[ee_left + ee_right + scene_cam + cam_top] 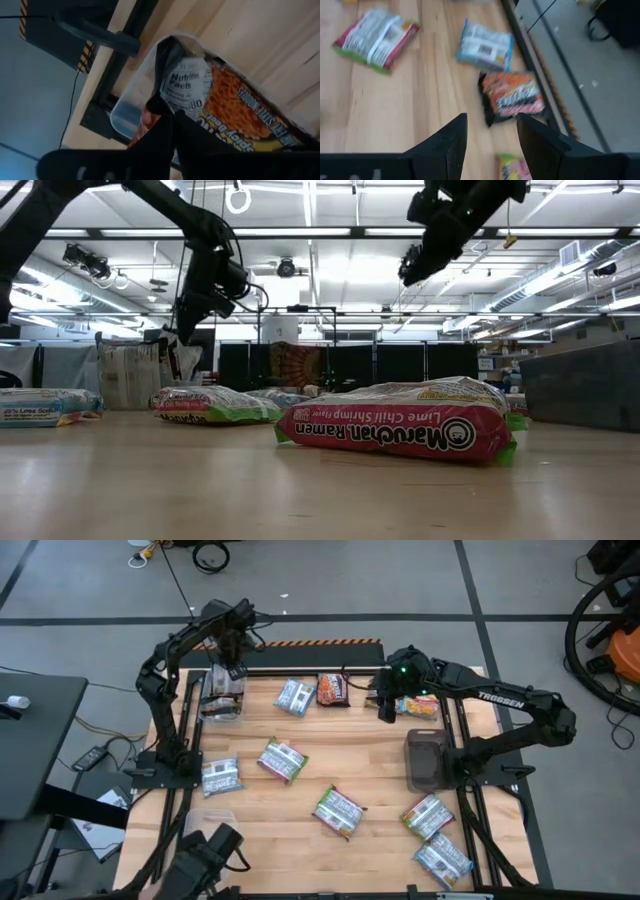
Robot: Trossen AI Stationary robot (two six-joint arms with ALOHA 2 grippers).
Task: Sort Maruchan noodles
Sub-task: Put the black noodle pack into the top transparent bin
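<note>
L claw (229,668) sits over clear bin (222,700) at far-left of surface, fingers nearly together on dark brown-orange pkt (235,107); pkt may snag on rim. R claw (386,703) spread, empty, above yellow-red pkt (417,706); may clip black bin (427,760).

Layout from above. At your table's (300,840) far left corner, the left bin (222,698) holds packets. Along the far edge to its right, you find two packets (295,697) (333,690) side by side, then at least two more farther right. The right bin (427,761) stands at the right edge. Three packets (221,777) (283,761) (338,811) lie across the middle; two more (427,816) (443,861) lie in the near right corner.
</note>
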